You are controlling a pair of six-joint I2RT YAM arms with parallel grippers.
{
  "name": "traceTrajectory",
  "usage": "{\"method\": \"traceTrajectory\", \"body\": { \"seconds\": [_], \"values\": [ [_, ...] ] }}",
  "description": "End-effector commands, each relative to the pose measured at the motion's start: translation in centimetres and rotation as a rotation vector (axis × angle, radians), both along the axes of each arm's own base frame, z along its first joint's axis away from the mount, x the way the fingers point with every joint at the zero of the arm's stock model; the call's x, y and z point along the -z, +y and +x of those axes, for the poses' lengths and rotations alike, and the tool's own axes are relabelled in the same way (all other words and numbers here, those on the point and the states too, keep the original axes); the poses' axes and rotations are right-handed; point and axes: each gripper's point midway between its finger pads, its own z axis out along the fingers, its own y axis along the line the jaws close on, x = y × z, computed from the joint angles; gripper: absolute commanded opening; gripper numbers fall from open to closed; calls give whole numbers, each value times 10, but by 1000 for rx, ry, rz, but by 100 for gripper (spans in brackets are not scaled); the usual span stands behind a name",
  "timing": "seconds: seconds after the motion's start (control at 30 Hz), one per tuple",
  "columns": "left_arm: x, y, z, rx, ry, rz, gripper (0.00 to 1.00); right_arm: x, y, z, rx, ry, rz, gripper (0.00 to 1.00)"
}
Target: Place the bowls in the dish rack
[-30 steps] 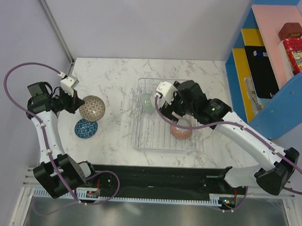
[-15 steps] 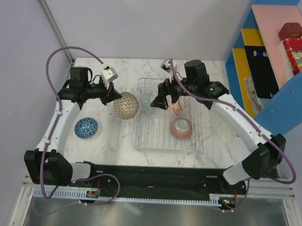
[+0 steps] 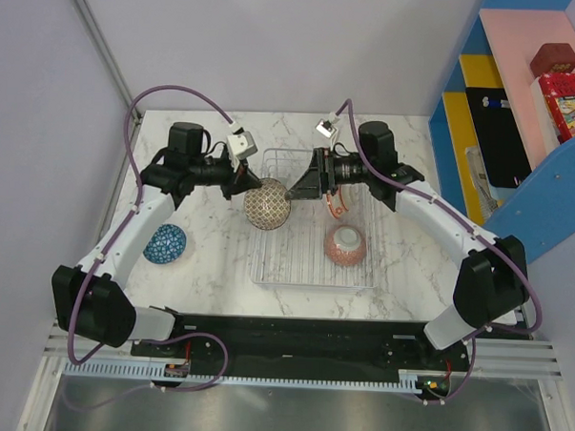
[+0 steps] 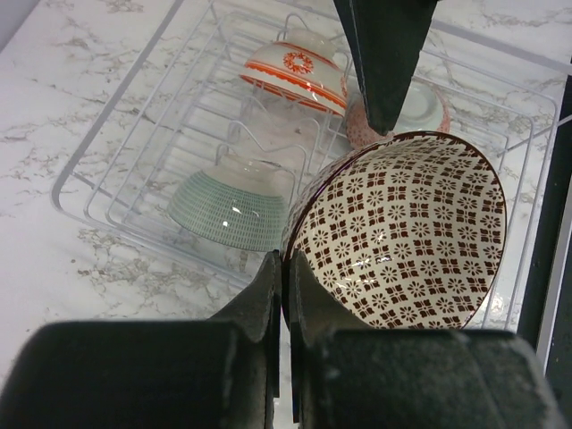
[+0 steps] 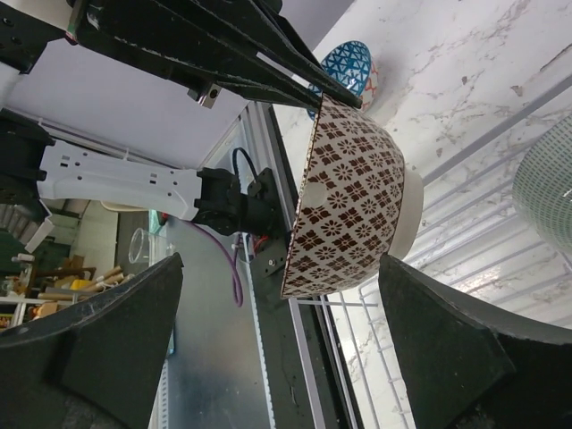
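My left gripper (image 3: 248,188) (image 4: 286,268) is shut on the rim of a brown-and-white patterned bowl (image 3: 268,204) (image 4: 402,232) (image 5: 357,192), held tilted above the left part of the dish rack (image 3: 304,284) (image 4: 107,170). Facing that bowl from the right, my right gripper (image 3: 301,188) (image 5: 281,264) stands open, one finger on each side of it without touching. In the rack sit a pale green bowl (image 4: 234,207) (image 5: 547,197), a red-and-white bowl (image 3: 338,202) (image 4: 297,71) and a pinkish speckled bowl (image 3: 345,244). A blue patterned bowl (image 3: 164,244) (image 5: 349,61) rests on the table to the left.
The marble table (image 3: 205,145) carries the rack in its middle. A blue and pink shelf unit (image 3: 521,121) with boxes stands at the right edge. Grey walls close the back and the left side. The arms' black base rail (image 3: 292,335) runs along the near edge.
My left arm has carried the brown patterned bowl rightward from the table to above the rack's left part. My right arm has swung left and turned its open jaws toward that bowl.
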Motion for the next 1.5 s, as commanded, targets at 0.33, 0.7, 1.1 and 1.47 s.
{"method": "traceTrajectory", "body": {
  "seconds": [0.33, 0.7, 1.1, 1.47],
  "values": [
    [-62, -25, -7, 94, -141, -144, 2, 6, 4, -3, -45, 10, 36, 97],
    [-73, -29, -18, 122, -151, -167, 2, 23, 7, 9, -26, 28, 8, 96],
    [-65, -31, -16, 124, -138, -159, 2, 12, 7, 1, -62, 60, 37, 90],
    [-64, -34, -16, 128, -138, -158, 2, 1, 9, -7, -101, 63, 108, 85]
  ]
}}
